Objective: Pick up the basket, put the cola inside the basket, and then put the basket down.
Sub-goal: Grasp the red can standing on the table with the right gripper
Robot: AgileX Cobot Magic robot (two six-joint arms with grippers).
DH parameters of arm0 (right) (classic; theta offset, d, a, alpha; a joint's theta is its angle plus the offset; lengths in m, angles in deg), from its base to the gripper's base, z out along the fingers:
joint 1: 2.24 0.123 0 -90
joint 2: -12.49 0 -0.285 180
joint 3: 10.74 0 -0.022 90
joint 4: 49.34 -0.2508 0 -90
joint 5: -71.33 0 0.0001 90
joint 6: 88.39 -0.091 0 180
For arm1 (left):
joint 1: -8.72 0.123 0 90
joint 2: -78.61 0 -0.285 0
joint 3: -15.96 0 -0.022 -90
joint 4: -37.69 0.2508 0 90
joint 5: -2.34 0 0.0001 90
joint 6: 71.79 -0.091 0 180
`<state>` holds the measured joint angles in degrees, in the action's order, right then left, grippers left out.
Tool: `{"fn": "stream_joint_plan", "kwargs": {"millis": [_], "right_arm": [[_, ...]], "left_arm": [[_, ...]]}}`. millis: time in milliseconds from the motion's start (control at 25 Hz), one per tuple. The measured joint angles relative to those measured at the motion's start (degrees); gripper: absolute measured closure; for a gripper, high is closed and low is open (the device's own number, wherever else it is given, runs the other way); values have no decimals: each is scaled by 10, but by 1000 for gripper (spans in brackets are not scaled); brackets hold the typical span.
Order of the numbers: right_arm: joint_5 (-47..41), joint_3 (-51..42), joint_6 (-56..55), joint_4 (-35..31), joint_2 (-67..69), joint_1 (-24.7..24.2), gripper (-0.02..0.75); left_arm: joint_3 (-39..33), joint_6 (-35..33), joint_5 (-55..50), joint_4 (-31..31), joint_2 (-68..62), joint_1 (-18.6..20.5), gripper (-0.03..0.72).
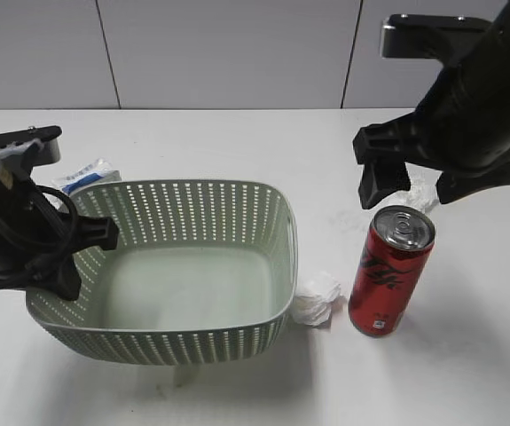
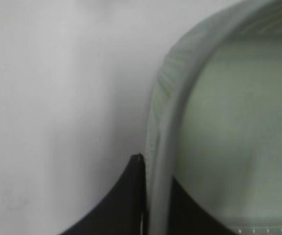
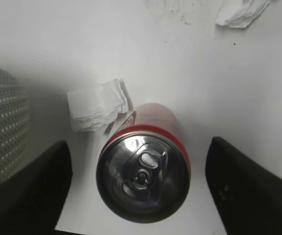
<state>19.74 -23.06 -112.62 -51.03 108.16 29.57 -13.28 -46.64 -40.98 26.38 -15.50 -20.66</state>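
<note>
Currently, the basket (image 1: 192, 275) is seen near the left of the white surface (image 1: 467, 373), with its left rim clamped by the left claw (image 1: 82, 253); in the left wrist view one dark finger (image 2: 126, 196) is shown outside the wall and the other inside it, so this claw is closed on the basket (image 2: 219, 122). From the shadow under its front edge, the basket appears to be raised slightly off the surface, though this cannot be confirmed. The cola (image 1: 390, 271) is stood upright just right of the basket, separated from it by a crumpled white tissue (image 1: 318, 299). The right claw (image 1: 423, 182) is held above the can with its jaws spread wide; in the right wrist view the silver top of the cola (image 3: 143, 176) is framed between the two fingers (image 3: 243, 191), with a clear gap on each side, and no contact is shown. A second tissue (image 3: 241, 12) is seen behind the can. A blue-and-white carton (image 1: 86, 175) is located behind the basket's left corner.
</note>
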Motion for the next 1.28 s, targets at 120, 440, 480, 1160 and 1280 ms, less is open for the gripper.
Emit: {"fn": "stream_joint_plan", "kwargs": {"millis": [120, 440, 480, 1160, 1280], "right_arm": [[1, 1, -6, 0, 23, 0, 92], [-16, 1, -22, -3, 74, 0, 91], [-21, 1, -22, -3, 79, 0, 91], [-32, 2, -29, -24, 104, 0, 216], [-33, 2, -30, -22, 104, 0, 216]], "left_arm": [[0, 0, 5, 1, 0, 0, 687], [0, 0, 14, 2, 0, 0, 687], [0, 0, 16, 2, 0, 0, 687], [0, -1, 27, 2, 0, 0, 687], [0, -1, 27, 3, 0, 0, 687]]}}
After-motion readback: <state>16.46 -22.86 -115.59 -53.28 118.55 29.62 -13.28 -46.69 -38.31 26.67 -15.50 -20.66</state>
